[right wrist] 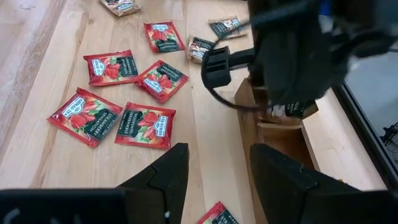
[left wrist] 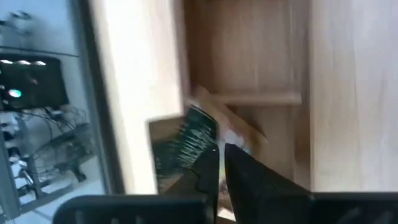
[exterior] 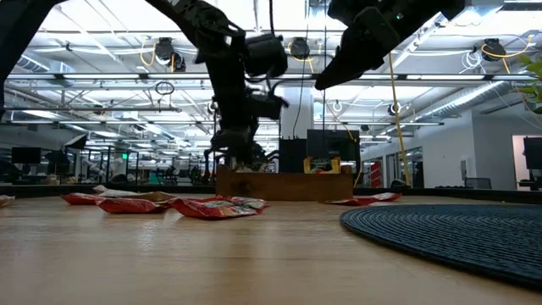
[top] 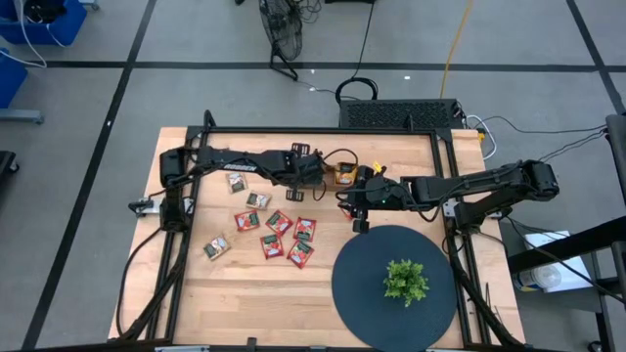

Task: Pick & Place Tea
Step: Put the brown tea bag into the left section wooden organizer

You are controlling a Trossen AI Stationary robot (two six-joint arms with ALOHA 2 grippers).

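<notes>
A pale wooden table point(top: 254, 293) carries loose tea sachets point(top: 279, 222) (mostly red) scattered left of centre. The left gripper point(left wrist: 221, 152) hangs over the wooden tray point(exterior: 284, 184), fingers nearly together on a dark-green sachet point(left wrist: 186, 142). The right gripper point(right wrist: 214, 171) hovers beside it, fingers apart and empty, above the table.

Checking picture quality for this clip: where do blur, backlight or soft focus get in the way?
Left wrist view: motion-smeared; the tea packet at the left gripper over the wooden tray is streaky. Low view: bright ceiling lights leave both arms as silhouettes, near table soft. Right wrist view: red packets crisp, right gripper open. High view: evenly lit.
</notes>
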